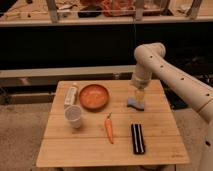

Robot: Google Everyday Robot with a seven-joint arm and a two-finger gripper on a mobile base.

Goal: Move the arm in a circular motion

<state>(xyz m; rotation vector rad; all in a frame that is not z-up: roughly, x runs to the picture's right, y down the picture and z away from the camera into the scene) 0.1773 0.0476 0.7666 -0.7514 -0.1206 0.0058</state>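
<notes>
The arm [172, 75] is large, white and made of thick rounded segments. It reaches in from the right edge, bends at an elbow near the top, and points straight down over the wooden table [90, 150]. Its gripper [139, 96] with a small tan tip hangs over the right rear part of the table, directly above a small blue object [135, 103].
On the table lie an orange bowl [93, 96], a white cup [74, 116], a pale packet [70, 95], a carrot [109, 129] and a black rectangular object [137, 138]. A dark shelf runs behind the table; bare floor lies to the left.
</notes>
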